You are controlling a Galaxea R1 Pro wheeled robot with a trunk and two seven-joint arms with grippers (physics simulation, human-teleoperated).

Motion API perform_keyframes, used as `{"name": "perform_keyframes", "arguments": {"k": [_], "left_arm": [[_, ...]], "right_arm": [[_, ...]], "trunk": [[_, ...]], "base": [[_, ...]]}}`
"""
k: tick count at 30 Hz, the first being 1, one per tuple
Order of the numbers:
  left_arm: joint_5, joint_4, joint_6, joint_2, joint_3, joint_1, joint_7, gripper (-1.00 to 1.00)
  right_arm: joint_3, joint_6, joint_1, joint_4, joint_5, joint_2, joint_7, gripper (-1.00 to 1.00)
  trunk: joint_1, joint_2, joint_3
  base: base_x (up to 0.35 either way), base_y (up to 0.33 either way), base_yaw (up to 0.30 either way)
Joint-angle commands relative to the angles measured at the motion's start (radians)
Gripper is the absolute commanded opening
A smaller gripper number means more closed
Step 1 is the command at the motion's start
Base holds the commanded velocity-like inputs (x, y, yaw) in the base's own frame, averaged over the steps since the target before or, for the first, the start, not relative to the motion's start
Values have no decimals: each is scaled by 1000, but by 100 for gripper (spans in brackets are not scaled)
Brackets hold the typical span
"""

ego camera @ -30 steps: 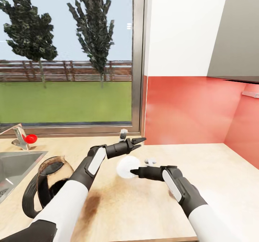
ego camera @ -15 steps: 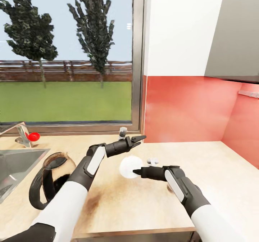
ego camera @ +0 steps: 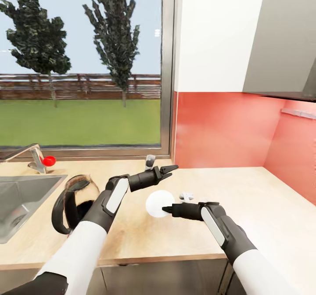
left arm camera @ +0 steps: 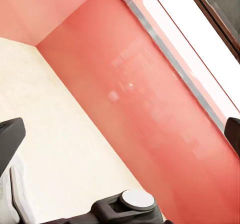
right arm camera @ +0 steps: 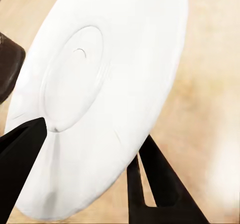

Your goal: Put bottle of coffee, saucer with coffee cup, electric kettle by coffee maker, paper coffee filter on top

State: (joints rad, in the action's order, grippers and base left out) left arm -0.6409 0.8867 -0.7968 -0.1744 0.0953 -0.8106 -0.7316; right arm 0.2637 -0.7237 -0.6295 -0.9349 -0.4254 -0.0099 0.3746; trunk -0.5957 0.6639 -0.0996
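Saucer [ego camera: 159, 203] in my right hand [ego camera: 166, 209]: white disc, rim pinched between the two fingers, one dark finger [right arm camera: 22, 154] on its upper face, the other under the edge. Hand closed on it. It hangs above the counter [ego camera: 272, 207], roughly mid-surface, not set down.

Left hand [ego camera: 170, 170] floats just beyond the saucer, toward the window, fingers wide apart, nothing between them that I can make out.

Left of the saucer, by the sink [ego camera: 17, 198], a dark glass pot with a looped handle [ego camera: 72, 203] stands upright on the counter. Likely part of the coffee maker, but unsure.

Red backsplash [ego camera: 224, 132] far right; bare counter below it.

Step in hand, as I judge it: placing the saucer. Next move needs the coffee maker's spot fixed first, then a level lowering beside it, rim flat before the fingers part. Tilted release risks a slide.
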Motion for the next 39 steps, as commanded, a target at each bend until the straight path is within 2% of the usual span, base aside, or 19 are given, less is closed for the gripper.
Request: {"name": "perform_keyframes", "arguments": {"k": [1,14,23,29,39], "left_arm": [[-3,0,-5,0,0,-1,0,100],[-3,1,-5,0,0,-1,-1,100],[-3,36,-6,0,1,1,-1,100],[-5,91,-8,0,5,3,-1,100],[-5,100,-9,8,1,5,-9,100]], "right_arm": [[2,-3,-1,-1,-1,-1,1,-100],[2,-3,-1,-1,-1,-1,1,-100],[2,-3,-1,-1,-1,-1,1,-100],[2,-3,-1,-1,-1,-1,1,-100],[2,-3,-1,-1,-1,-1,1,-100]], "trunk": [[0,2,-2],[0,2,-2],[0,2,-2],[0,2,-2],[0,2,-2]], "base": [[-330,0,0],[-333,50,0],[-334,89,0],[-334,90,0],[-334,90,0]]}}
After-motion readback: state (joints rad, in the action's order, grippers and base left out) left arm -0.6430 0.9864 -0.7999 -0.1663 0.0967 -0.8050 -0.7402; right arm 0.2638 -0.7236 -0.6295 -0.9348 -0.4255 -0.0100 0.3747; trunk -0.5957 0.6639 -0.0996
